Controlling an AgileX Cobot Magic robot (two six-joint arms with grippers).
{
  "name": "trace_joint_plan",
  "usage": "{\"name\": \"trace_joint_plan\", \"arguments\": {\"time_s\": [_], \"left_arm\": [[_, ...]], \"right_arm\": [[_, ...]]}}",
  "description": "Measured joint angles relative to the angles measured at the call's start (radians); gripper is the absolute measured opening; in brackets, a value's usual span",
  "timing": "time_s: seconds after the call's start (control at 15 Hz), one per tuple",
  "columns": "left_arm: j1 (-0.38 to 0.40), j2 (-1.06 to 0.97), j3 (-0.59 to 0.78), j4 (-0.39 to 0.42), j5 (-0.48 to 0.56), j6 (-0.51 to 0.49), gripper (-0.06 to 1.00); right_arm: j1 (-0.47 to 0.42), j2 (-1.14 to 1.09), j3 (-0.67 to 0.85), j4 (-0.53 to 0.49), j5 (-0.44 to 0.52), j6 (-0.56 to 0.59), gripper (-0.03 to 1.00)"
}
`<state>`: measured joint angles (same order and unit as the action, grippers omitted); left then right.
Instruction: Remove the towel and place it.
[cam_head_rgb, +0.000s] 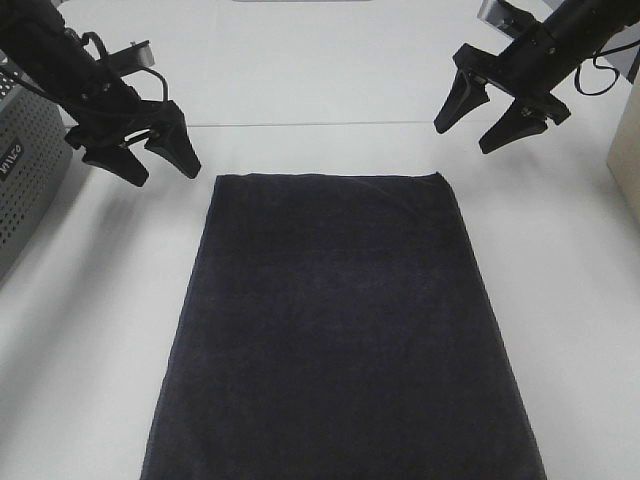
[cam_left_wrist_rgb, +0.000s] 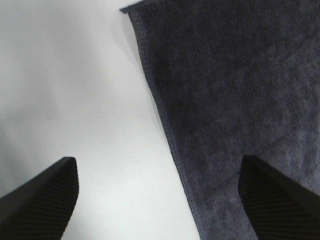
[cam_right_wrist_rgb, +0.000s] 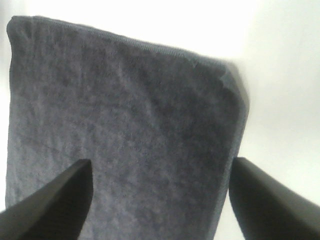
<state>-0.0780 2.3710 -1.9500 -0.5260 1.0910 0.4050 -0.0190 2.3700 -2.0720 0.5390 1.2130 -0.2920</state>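
Note:
The dark navy towel lies flat and spread out on the white table, running from mid-table to the front edge. My left gripper hovers open just beyond the towel's far left corner, apart from the cloth. My right gripper hangs open above and behind the far right corner, holding nothing. In the left wrist view the towel and its hemmed edge lie between the open fingers. The right wrist view shows the towel with its far right corner between open fingers.
A grey perforated box stands at the left edge behind the left arm. A pale object sits at the right edge. White table surface flanks the towel on both sides.

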Motion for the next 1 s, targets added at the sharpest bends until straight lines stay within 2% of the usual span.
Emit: {"name": "trace_joint_plan", "arguments": {"time_s": [0.27,0.67,1.0], "left_arm": [[0.000,0.138,-0.139,-0.115,-0.001,0.038,0.81],[0.000,0.230,-0.196,-0.226,-0.001,0.086,0.81],[-0.004,0.232,-0.198,-0.211,-0.001,0.089,0.81]], "right_arm": [[0.001,0.087,-0.081,0.004,0.002,-0.002,0.74],[0.001,0.169,-0.084,0.003,0.002,-0.010,0.74],[0.001,0.213,-0.088,0.005,0.002,-0.010,0.74]]}}
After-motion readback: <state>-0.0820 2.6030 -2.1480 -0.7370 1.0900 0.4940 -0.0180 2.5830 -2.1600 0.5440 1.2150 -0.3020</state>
